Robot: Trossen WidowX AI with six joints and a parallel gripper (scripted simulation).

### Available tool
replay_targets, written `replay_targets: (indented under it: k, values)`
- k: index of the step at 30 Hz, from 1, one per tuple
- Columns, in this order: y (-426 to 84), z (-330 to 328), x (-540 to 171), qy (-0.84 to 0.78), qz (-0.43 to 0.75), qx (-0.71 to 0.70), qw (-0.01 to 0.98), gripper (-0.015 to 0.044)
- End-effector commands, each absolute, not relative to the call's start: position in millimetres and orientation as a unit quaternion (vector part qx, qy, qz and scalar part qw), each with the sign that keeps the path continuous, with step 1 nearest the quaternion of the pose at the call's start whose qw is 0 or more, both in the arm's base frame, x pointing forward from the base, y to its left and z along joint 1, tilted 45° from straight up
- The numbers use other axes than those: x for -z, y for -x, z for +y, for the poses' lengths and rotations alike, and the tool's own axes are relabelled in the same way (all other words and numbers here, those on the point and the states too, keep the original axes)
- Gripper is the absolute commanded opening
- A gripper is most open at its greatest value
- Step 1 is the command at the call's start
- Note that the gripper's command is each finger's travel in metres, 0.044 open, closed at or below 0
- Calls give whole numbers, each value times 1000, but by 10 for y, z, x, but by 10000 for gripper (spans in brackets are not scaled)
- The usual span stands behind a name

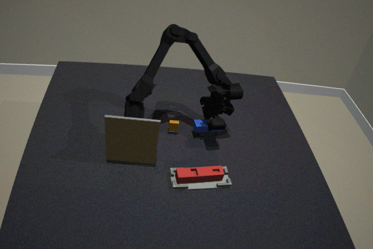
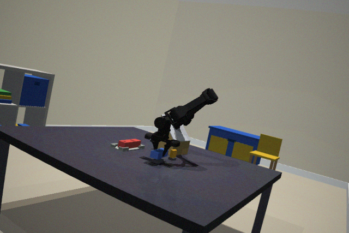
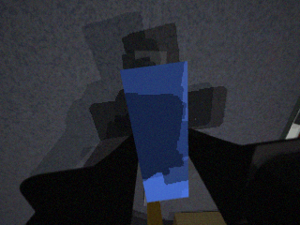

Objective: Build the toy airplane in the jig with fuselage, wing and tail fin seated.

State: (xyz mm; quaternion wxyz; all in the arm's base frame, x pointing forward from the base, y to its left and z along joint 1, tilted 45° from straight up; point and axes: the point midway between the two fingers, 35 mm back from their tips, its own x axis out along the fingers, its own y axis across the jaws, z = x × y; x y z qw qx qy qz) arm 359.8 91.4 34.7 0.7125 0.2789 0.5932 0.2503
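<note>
The gripper (image 1: 211,122) (image 2: 160,152) (image 3: 157,132) is clamped on the wing (image 1: 200,126) (image 2: 156,154) (image 3: 157,127), a plain blue block, partly shadowed, just above the bench (image 1: 120,204) (image 2: 169,185) (image 3: 47,56). From the top view, the small orange tail fin (image 1: 173,126) (image 2: 172,153) (image 3: 155,213) stands to its left; nearer, the long red fuselage (image 1: 200,175) (image 2: 129,143), showing two dark sockets, lies in the pale grey cradle (image 1: 201,185) (image 2: 124,149) (image 3: 294,131).

A child's playroom or classroom: bright low cabinet (image 2: 234,134), small yellow chair (image 2: 265,154)
</note>
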Motion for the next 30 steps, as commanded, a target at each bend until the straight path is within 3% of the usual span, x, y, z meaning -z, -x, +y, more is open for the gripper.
replay_targets:
  k: [1,30]
  values:
    - [-3624,804,-464,-274,587,-249,720,0]
    - [-3418,187,-1109,-280,587,-246,719,0]
